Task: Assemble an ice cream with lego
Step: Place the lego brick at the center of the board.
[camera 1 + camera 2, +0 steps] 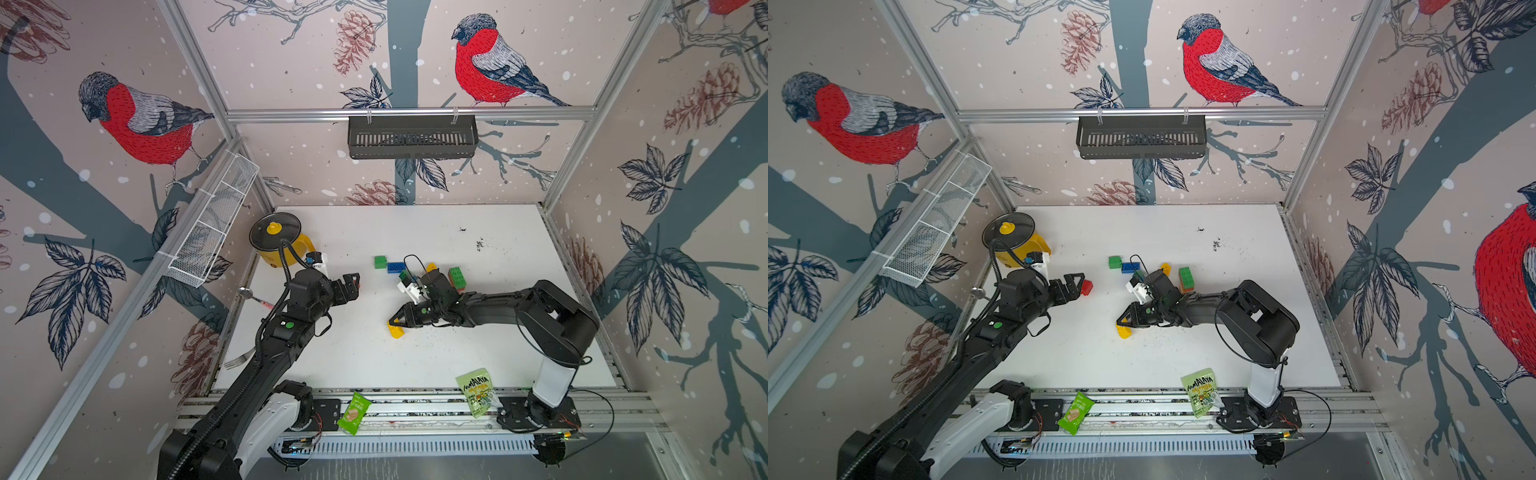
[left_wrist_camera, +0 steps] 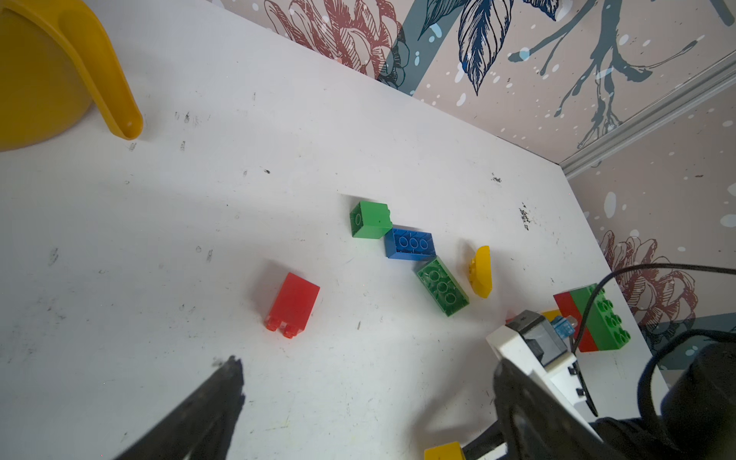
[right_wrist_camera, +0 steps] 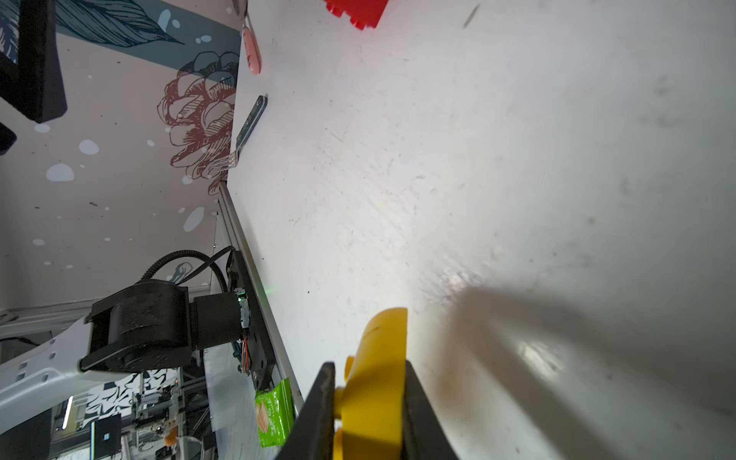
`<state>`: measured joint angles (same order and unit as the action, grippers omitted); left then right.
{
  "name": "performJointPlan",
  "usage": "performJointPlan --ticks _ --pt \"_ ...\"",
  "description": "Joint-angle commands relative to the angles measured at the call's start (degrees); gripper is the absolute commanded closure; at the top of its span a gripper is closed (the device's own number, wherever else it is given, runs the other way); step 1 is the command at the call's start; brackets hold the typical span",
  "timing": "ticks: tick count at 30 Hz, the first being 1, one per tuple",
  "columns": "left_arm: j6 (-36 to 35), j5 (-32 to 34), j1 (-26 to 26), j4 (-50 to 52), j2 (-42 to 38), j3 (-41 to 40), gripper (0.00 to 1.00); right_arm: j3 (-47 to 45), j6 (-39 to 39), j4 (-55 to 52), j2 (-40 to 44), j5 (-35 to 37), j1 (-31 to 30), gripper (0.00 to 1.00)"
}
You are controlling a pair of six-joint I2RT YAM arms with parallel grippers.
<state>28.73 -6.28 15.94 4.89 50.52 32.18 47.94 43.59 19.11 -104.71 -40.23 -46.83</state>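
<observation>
Two hands: right hand (image 1: 392,322) clamped on yellow half-round brick (image 3: 378,358), centre frame, low over surface (image 1: 457,353); left hand (image 1: 1079,286) wide beside red brick (image 2: 294,304) — curved faces, brick may pivot or slip on lift.

The pot (image 1: 276,245) stands far left. My left gripper (image 1: 1079,283) has a lone brick (image 1: 1086,286) just to its right. The brick cluster (image 1: 395,267) lies further right. Nearer than the cluster, a half-round brick (image 1: 395,331) sits inside my right gripper (image 1: 392,321). The left packet (image 1: 353,412) and right packet (image 1: 478,392) lie on the near rail (image 1: 415,405).
</observation>
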Motion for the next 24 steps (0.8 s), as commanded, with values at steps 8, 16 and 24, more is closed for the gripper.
performJointPlan --ticks 8,16,24 --pt "-0.1 -0.6 -0.1 -2.1 0.0 0.0 0.03 0.5 0.9 2.4 -4.5 -0.8 0.0 0.72" --pt "-0.3 -0.3 -0.1 -2.2 -1.2 0.0 0.03 2.1 -3.7 -11.2 -3.3 8.7 1.6 0.6" --pt "-0.4 0.0 -0.1 -2.6 -1.4 0.1 0.03 12.2 -8.4 -30.4 0.2 27.1 -2.2 0.47"
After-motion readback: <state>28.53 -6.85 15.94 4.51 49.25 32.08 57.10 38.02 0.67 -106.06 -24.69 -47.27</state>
